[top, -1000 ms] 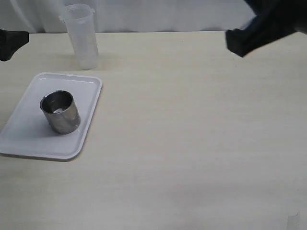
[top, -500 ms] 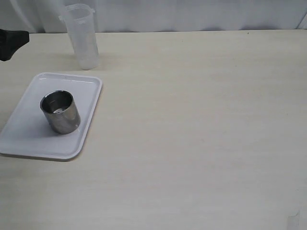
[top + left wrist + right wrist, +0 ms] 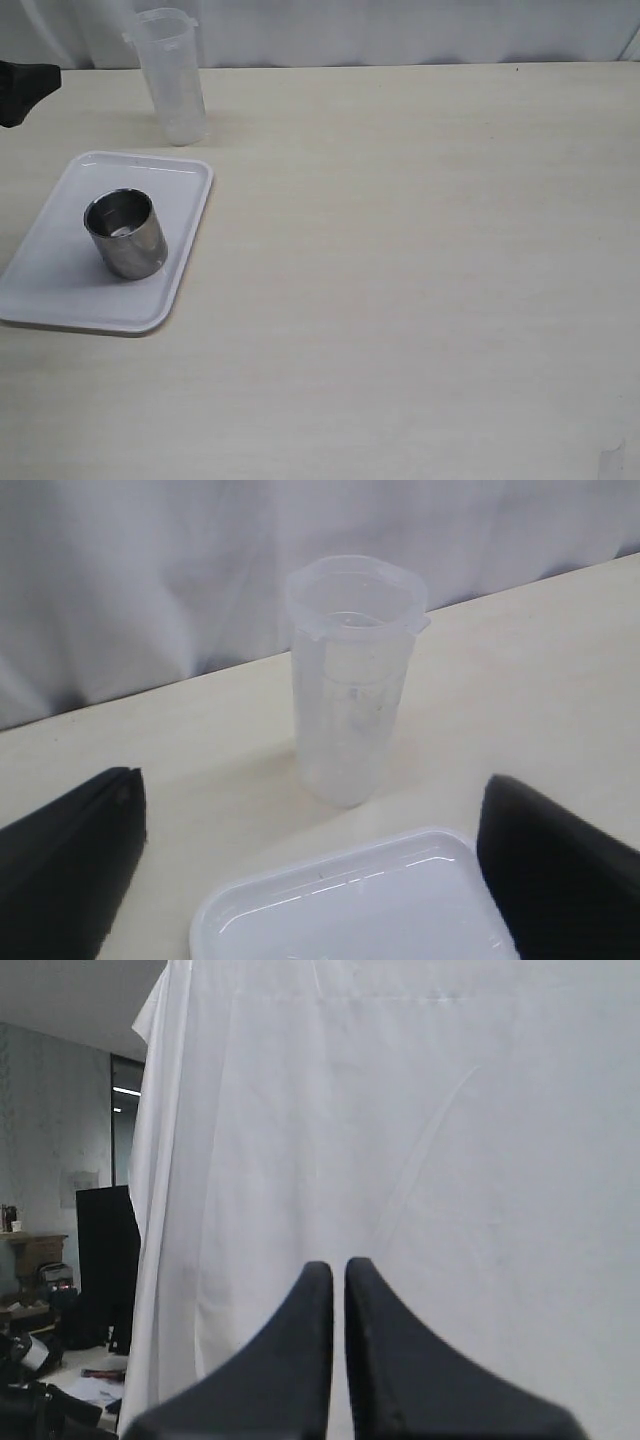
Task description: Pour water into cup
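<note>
Steel cup sitting on a white tray, both arms pulled back from it.

I am looking over a pale wooden table: the cup is standing upright on the tray at about 9 o'clock, open mouth up, nothing touching it. The translucent plastic beaker is standing upright off the tray, at about 11 o'clock near the table's far edge, roughly 1 o'clock from the cup. Its wall is too cloudy for me to make out the water. The left gripper is hovering with its fingers spread wide apart, empty, facing the beaker over the tray's edge. The right gripper is showing only in its wrist view, fingers pressed together on nothing, pointing at a white curtain.
</note>
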Controlling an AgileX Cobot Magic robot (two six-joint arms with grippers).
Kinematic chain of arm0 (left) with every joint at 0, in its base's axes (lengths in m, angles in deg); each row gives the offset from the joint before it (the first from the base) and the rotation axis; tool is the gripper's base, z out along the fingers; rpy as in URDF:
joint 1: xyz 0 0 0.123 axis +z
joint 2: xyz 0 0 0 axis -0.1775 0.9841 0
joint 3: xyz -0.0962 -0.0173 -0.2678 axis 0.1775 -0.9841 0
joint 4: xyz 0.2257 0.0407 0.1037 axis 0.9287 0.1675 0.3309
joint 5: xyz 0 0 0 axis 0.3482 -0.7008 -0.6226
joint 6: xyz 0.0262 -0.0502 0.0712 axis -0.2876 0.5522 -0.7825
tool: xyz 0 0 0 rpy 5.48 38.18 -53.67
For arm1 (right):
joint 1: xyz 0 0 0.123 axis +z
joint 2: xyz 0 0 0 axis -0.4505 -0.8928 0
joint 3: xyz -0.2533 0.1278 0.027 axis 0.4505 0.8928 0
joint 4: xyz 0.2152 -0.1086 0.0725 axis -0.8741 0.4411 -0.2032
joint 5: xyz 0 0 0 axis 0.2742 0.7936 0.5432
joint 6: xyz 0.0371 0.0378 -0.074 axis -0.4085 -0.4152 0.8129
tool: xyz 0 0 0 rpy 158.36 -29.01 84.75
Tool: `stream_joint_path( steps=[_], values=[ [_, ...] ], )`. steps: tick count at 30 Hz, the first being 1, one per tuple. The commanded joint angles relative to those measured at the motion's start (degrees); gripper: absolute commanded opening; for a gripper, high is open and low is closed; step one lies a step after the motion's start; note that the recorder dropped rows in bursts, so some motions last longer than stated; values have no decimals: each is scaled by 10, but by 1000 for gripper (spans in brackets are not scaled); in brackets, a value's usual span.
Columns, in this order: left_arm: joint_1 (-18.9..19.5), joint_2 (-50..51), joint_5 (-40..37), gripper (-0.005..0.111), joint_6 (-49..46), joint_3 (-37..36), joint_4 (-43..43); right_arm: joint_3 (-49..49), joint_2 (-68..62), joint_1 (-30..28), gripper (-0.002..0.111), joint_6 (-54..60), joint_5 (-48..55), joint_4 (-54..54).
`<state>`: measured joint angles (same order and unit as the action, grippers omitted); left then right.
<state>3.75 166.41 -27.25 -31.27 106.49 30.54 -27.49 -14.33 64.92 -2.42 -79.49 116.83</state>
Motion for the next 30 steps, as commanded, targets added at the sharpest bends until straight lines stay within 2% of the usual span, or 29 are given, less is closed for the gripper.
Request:
stream_joint_path(
  steps=[1, 13, 21, 23, 26, 30],
  values=[
    [0, -4, 5, 84, 3, -3, -3, 2, 18, 0, 4, -2, 3, -2],
    [0, -4, 5, 84, 3, -3, -3, 3, 21, 0, 4, -2, 3, -14],
    [0, -4, 5, 84, 3, -3, -3, 102, 21, 0, 4, -2, 4, -259],
    [0, -4, 5, 84, 3, -3, -3, 131, 21, 0, 4, -2, 6, -287],
    [0, -4, 5, 84, 3, -3, -3, 175, 21, 0, 4, 82, -28, -289],
    [0, -4, 5, 84, 3, -3, -3, 224, 21, 0, 4, 336, -109, -408]
  ],
)
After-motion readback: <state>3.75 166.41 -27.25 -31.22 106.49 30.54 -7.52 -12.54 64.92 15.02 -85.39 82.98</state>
